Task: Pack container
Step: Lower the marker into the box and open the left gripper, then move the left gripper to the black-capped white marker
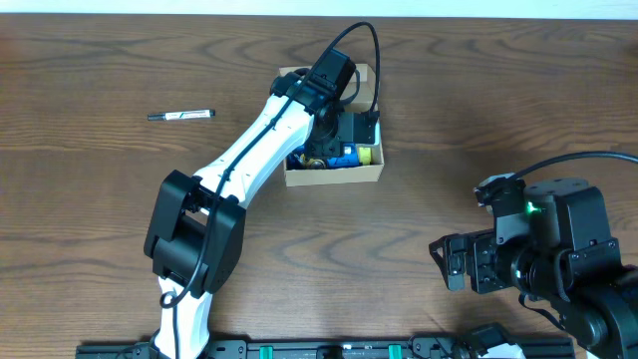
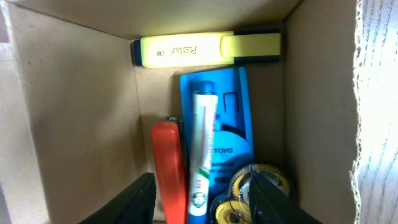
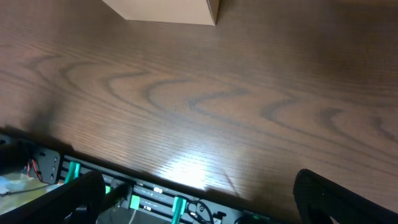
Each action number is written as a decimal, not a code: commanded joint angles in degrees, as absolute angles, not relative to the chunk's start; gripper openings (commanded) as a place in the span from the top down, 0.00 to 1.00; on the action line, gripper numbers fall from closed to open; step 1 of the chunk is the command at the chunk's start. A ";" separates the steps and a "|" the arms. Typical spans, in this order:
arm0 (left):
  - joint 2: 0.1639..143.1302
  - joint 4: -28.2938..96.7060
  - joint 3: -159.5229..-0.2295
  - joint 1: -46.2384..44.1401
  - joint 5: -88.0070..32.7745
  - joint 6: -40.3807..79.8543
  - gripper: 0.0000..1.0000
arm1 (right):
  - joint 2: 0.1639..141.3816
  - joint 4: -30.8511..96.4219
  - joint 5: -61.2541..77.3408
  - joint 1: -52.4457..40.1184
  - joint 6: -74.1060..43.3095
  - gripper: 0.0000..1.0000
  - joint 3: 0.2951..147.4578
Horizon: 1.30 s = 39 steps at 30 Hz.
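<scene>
Left gripper [image 2: 202, 206]: jaws apart and gripping nothing, lowered inside the open container [image 1: 334, 178], its fingers [image 2: 134, 200] standing either side of an orange item [image 2: 169, 168] and a white-and-blue marker [image 2: 200, 155] that lies on a blue holder [image 2: 235, 118]; a yellow highlighter [image 2: 205, 48] lies crosswise against the far wall. The container sits on the table [image 1: 449, 110] at centre, toward the far edge, and a loose pen [image 1: 181, 116] lies well apart to its left. Right gripper [image 3: 199, 200]: jaws apart and empty, high over bare wood at the near right, well clear of the container.
</scene>
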<state>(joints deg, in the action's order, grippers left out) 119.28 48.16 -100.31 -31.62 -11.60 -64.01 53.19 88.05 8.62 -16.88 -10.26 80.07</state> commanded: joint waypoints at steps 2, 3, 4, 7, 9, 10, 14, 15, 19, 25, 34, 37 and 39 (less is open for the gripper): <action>117.27 48.42 -101.08 -31.55 -11.42 -60.18 0.51 | 53.25 88.09 9.06 -16.43 -10.85 0.01 80.03; 116.40 48.40 -101.27 -31.55 -11.42 -59.31 0.51 | 53.25 88.09 9.06 -16.43 -10.85 0.01 80.03; 115.37 48.40 -101.49 -31.55 -11.42 -58.61 0.52 | 53.25 88.09 9.06 -16.43 -10.85 0.01 80.03; 110.80 48.38 -101.91 -31.53 -11.42 -55.59 0.52 | 53.25 88.09 9.06 -16.43 -10.85 0.01 80.03; 106.83 48.34 -101.91 -31.51 -11.33 -53.45 0.51 | 53.25 88.09 9.06 -16.43 -10.85 0.01 80.03; 104.60 48.29 -101.91 -31.40 -10.94 -52.18 0.51 | 53.25 88.12 9.06 -16.43 -10.85 0.01 80.03; 96.38 47.11 -101.91 -30.26 -4.71 -43.86 0.49 | 53.25 88.09 9.06 -16.43 -10.85 0.01 80.03; 94.83 46.78 -101.91 -29.65 -3.01 -40.95 0.46 | 53.25 88.12 9.06 -16.43 -10.85 0.01 80.03; 90.24 46.28 -101.91 -25.02 3.03 -26.04 0.43 | 53.25 88.09 9.06 -16.43 -10.85 0.01 80.03; 88.20 50.26 -101.91 -15.84 1.65 -10.24 0.05 | 53.25 88.12 9.06 -16.43 -10.85 0.01 80.03; 89.06 50.54 -101.84 -14.13 1.78 -9.47 0.05 | 53.25 88.12 9.06 -16.43 -10.85 0.01 80.03; 90.41 49.65 -101.84 -13.76 9.82 3.75 0.05 | 53.25 88.09 9.06 -16.43 -10.85 0.01 80.03; 91.72 49.65 -101.86 -12.82 14.41 17.30 0.04 | 53.25 88.09 9.06 -16.43 -10.85 0.01 80.03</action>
<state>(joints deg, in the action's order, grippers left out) 89.34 49.69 -101.86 -13.96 6.35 -1.65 53.19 88.03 8.62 -16.88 -10.26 80.05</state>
